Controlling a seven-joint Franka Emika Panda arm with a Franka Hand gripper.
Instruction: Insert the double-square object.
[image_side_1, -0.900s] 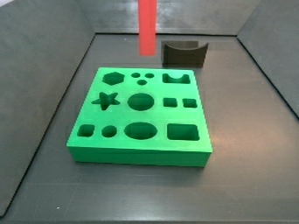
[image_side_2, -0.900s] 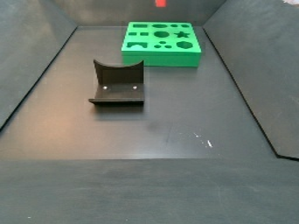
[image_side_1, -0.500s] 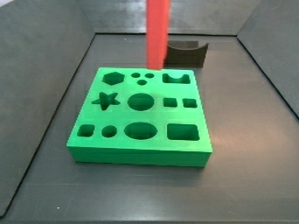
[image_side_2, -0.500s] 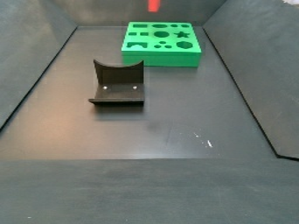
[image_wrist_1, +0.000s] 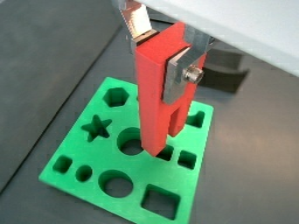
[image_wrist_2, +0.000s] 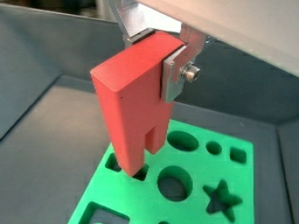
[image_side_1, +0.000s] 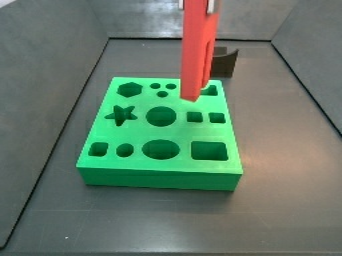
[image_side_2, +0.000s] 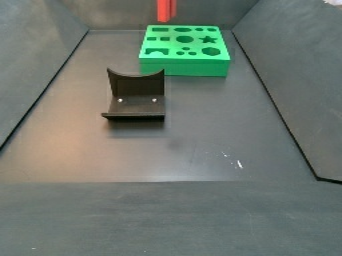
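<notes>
Double-square object carried in over the green block

The gripper (image_wrist_1: 162, 54) is clamped on the top of the double-square object (image_wrist_1: 158, 101), held upright above the green block (image_side_1: 114, 165). Over the last second it has travelled from the block's far edge inward; its 2 legs now hang over the middle holes, near the pair of square holes (image_side_1: 205, 118), so lowering looks close. The fixture (image_side_2: 132, 97) stands well apart; the walls leave free room.
</notes>
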